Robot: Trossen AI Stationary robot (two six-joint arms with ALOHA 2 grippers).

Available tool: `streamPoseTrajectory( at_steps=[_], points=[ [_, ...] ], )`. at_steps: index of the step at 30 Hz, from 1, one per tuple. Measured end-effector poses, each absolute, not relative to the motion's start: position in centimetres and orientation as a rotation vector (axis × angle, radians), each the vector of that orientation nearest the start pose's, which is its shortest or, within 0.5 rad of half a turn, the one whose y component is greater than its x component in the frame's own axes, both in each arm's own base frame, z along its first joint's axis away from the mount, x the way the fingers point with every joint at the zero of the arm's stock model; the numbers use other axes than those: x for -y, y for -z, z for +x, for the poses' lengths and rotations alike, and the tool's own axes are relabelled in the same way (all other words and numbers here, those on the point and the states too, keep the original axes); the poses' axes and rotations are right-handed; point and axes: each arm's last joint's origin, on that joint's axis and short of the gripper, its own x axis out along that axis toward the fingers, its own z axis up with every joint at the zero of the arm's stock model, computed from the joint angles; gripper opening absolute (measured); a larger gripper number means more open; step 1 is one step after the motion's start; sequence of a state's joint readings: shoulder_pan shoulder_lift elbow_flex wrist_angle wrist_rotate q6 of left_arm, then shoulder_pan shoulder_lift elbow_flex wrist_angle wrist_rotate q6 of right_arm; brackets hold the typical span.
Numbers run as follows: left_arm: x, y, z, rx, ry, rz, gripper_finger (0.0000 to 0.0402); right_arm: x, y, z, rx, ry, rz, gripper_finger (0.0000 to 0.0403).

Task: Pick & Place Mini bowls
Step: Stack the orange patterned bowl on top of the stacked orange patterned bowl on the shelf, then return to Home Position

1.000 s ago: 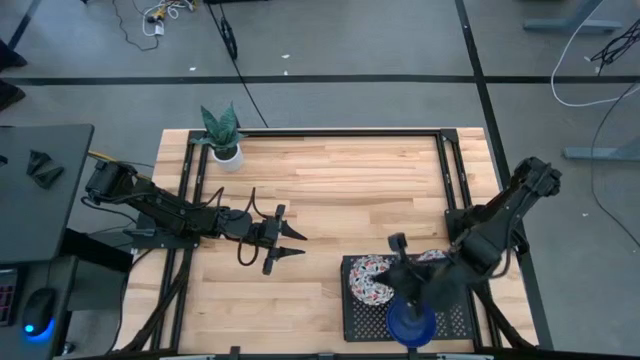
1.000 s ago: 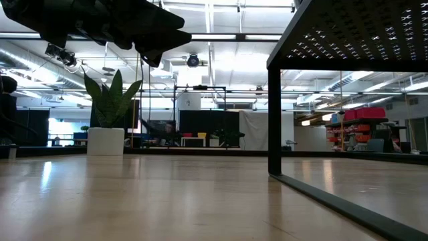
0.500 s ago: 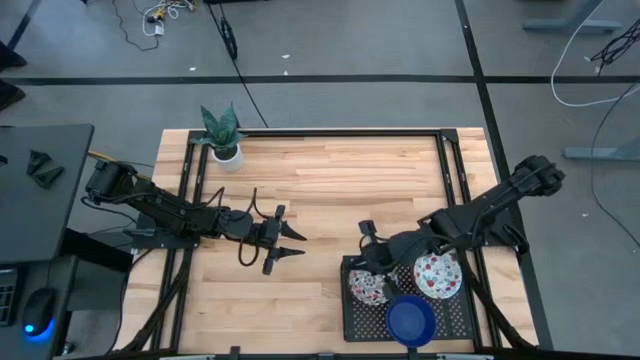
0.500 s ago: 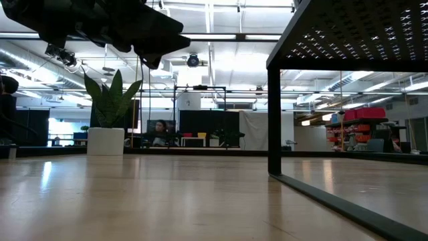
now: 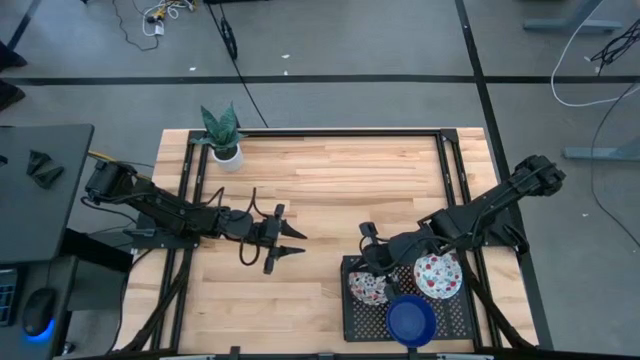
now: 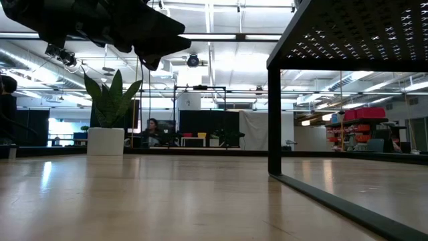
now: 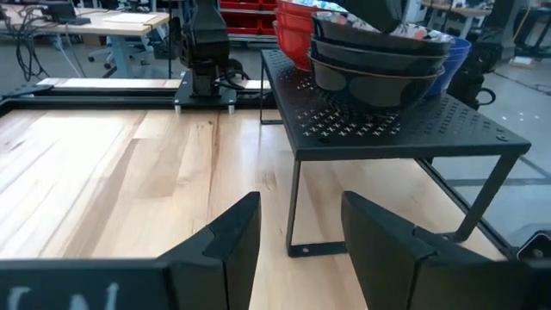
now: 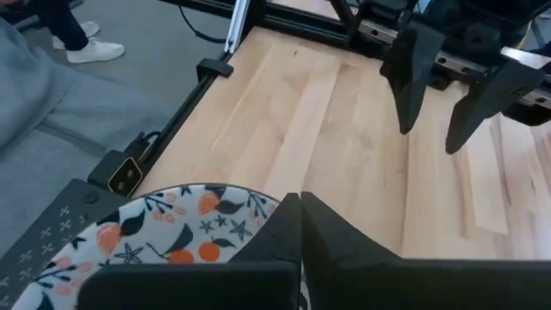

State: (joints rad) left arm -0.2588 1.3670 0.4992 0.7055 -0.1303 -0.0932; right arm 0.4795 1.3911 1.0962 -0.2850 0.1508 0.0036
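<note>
**Hovering at the rack's corner**

Looking down, we are seeing three mini bowls (image 5: 437, 275) on the black rack (image 5: 352, 318): two floral, one cobalt. Our right gripper (image 5: 366, 236) is pinched shut on the rim of a floral bowl (image 8: 164, 232). Our left gripper (image 5: 292, 243) is waiting spread over bare wood. The left wrist view is showing stacked bowls.
</note>
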Motion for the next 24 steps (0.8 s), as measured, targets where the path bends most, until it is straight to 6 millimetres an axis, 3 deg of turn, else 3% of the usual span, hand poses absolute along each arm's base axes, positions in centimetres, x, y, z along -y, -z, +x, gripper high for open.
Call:
streamPoseTrajectory(
  at_steps=[8, 14, 18, 24],
  points=[
    [6.3, -22.0, 25.2, -0.111, 0.116, -0.099, 0.0167, -13.7, -30.4, 27.4, -0.478, -0.317, -0.209, 0.0002],
    [5.5, -23.8, 23.5, -0.216, -0.016, -0.040, 0.0167, -12.3, -33.5, 24.7, -0.391, -0.331, -0.253, 0.0002],
    [4.7, -24.8, 22.0, -0.261, -0.140, 0.041, 0.0167, -9.8, -34.6, 21.9, -0.269, -0.303, -0.262, 0.0002],
    [4.0, -25.2, 20.7, -0.292, -0.255, 0.131, 0.0167, -4.7, -33.3, 18.4, -0.036, -0.195, -0.146, 0.0002]
  ],
)
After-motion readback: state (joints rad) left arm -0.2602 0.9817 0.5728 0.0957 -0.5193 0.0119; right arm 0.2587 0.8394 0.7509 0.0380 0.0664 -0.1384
